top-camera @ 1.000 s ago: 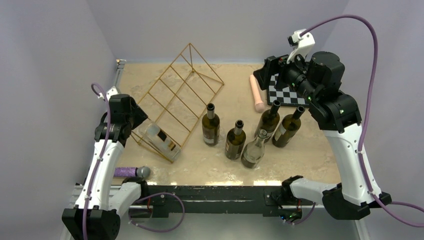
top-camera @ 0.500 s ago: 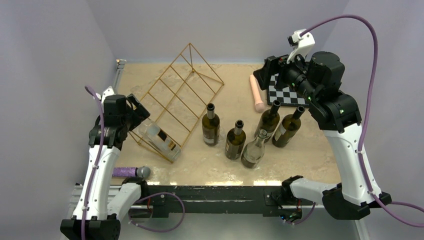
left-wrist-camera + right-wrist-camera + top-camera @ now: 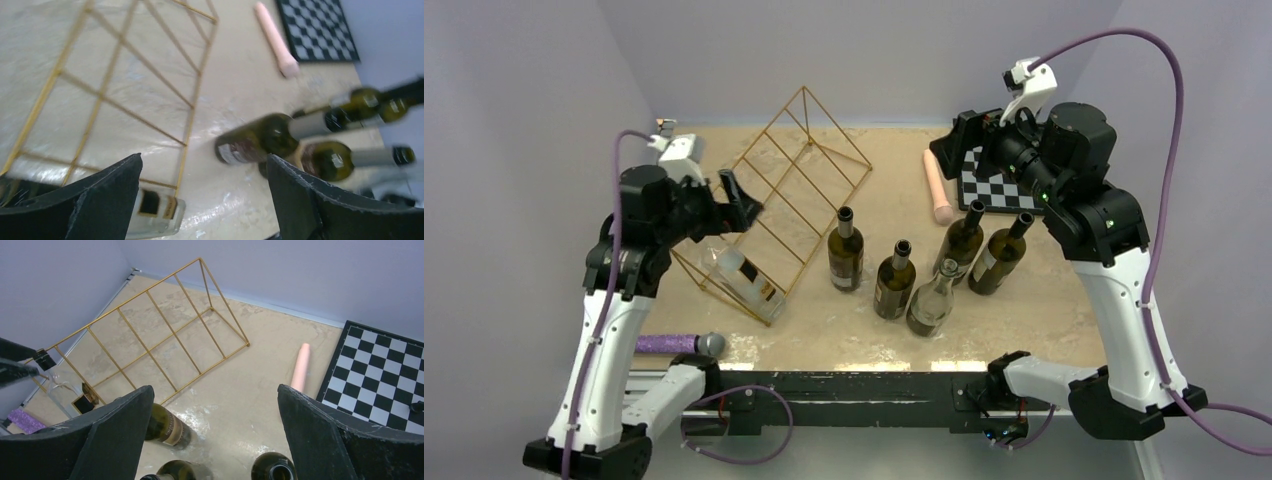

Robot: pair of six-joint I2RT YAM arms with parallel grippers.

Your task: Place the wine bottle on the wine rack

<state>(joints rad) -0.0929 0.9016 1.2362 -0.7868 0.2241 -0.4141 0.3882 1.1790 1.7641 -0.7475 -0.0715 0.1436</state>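
Note:
The gold wire wine rack (image 3: 789, 185) stands at the back left of the table. A clear wine bottle (image 3: 744, 272) lies in its lowest slot, its base showing in the left wrist view (image 3: 152, 217). My left gripper (image 3: 739, 200) hovers open above the rack's lower part, apart from that bottle and holding nothing (image 3: 202, 200). My right gripper (image 3: 949, 150) hangs open and empty at the back right, high over the table (image 3: 215, 440). Several green bottles (image 3: 846, 250) stand upright in the middle, beside one clear bottle (image 3: 932, 298).
A pink cylinder (image 3: 939, 187) lies beside a black-and-white chessboard (image 3: 994, 190) at the back right. A purple-handled object (image 3: 679, 344) rests at the near left edge. Walls close in the left, back and right sides.
My left gripper has opened, let go of the clear bottle in the rack, and risen up and to the right over the rack. The right arm has stayed put.

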